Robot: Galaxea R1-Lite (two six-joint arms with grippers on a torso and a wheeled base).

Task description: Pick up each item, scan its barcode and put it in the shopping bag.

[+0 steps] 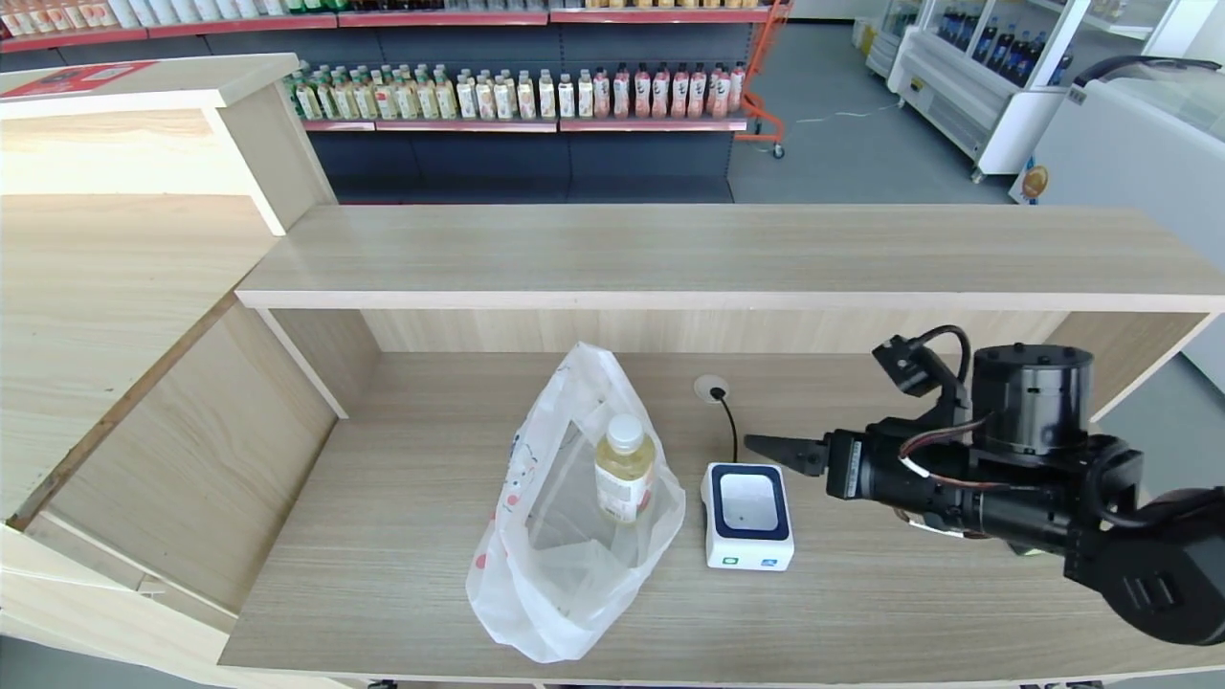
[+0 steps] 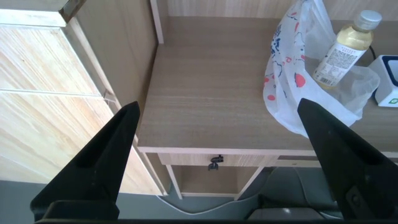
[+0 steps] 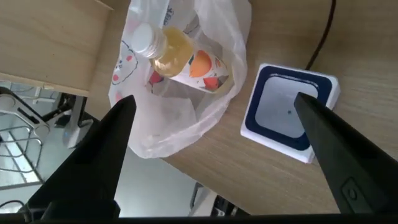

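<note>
A clear plastic shopping bag (image 1: 565,555) with red print stands open on the lower wooden counter (image 1: 383,536). A bottle of yellow drink (image 1: 624,469) with a white cap stands upright inside it. Just right of the bag lies the white and blue barcode scanner (image 1: 748,515). My right gripper (image 1: 756,443) hovers above the scanner's right side, pointing toward the bag. From the right wrist, its open fingers frame the bag (image 3: 161,124), bottle (image 3: 177,53) and scanner (image 3: 289,112), holding nothing. My left gripper (image 2: 219,104) is open and empty off the counter's front left edge, the bag (image 2: 286,74) and bottle (image 2: 345,50) beyond it.
A black cable runs from the scanner to a round outlet (image 1: 711,388) at the back of the counter. A raised shelf (image 1: 727,254) overhangs the rear and a wooden side wall (image 1: 191,459) closes the left. Store shelves of bottles (image 1: 517,94) and freezers (image 1: 1129,124) stand behind.
</note>
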